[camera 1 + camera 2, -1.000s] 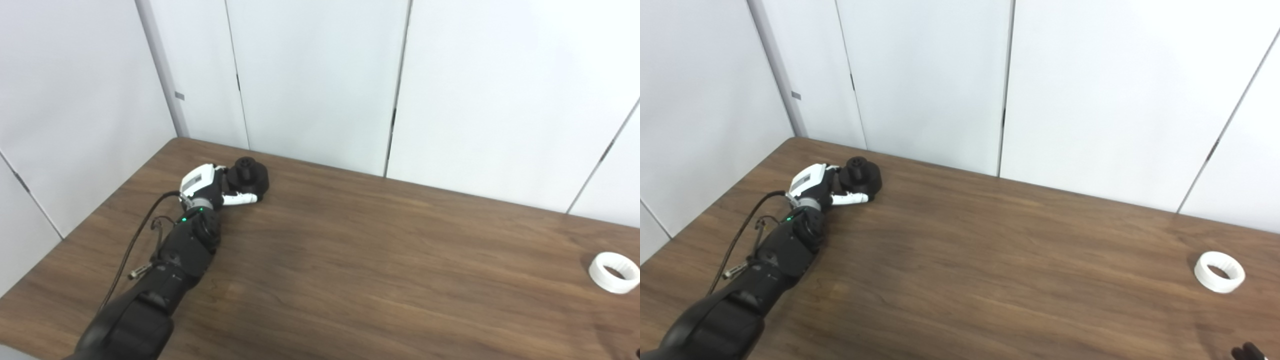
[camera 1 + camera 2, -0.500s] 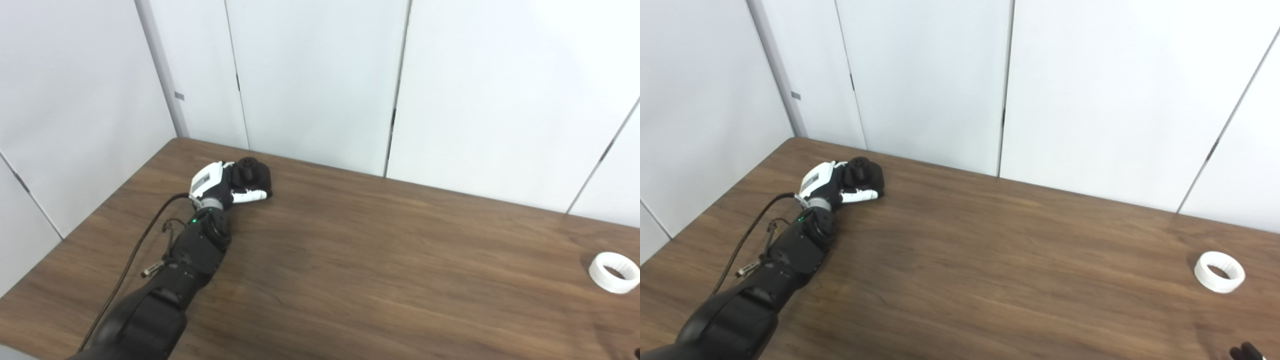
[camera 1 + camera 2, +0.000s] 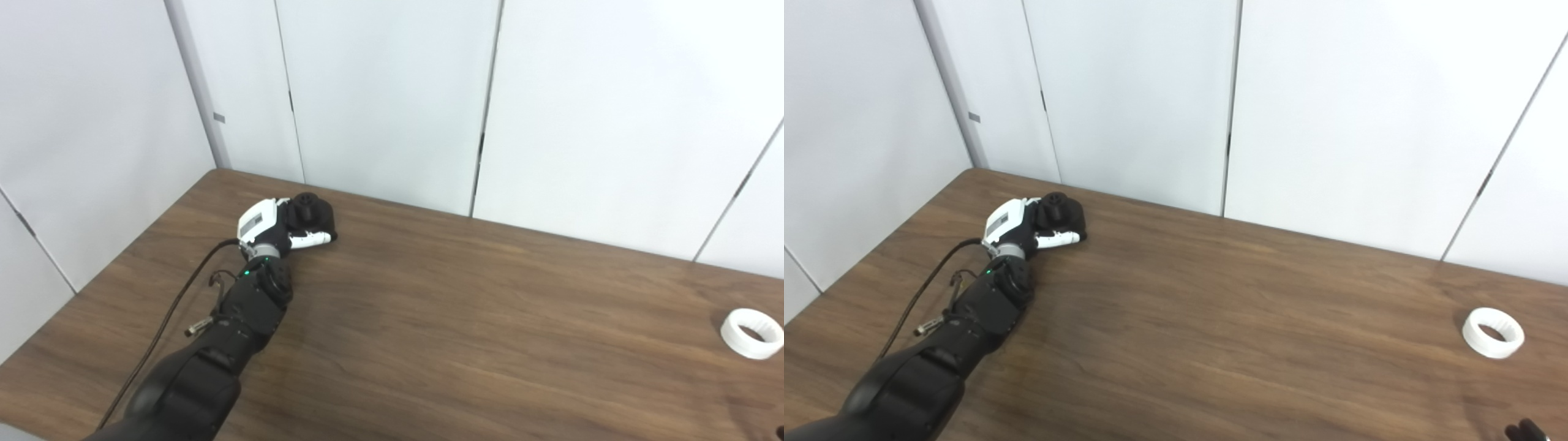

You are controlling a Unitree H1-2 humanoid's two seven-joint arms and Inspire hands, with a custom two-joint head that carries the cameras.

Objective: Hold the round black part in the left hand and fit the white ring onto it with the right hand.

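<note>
The round black part (image 3: pixel 313 209) sits on the wooden table (image 3: pixel 465 318) at the far left, near the back edge. My left hand (image 3: pixel 272 225) is wrapped around it: the white thumb lies across its front and the fingers reach behind it. The knob on top of the part still shows above the hand. The white ring (image 3: pixel 751 332) lies flat on the table at the far right, on its own. Only a dark tip of my right hand (image 3: pixel 1524 430) shows at the bottom right corner, well below the ring.
White wall panels (image 3: pixel 392 98) stand close behind the table's back edge, right behind the black part. A black cable (image 3: pixel 177 306) hangs along my left forearm. The table's left edge runs diagonally beside that arm.
My left hand has slid forward and a little right, and its thumb and fingers have closed around the black part. The ring has not moved.
</note>
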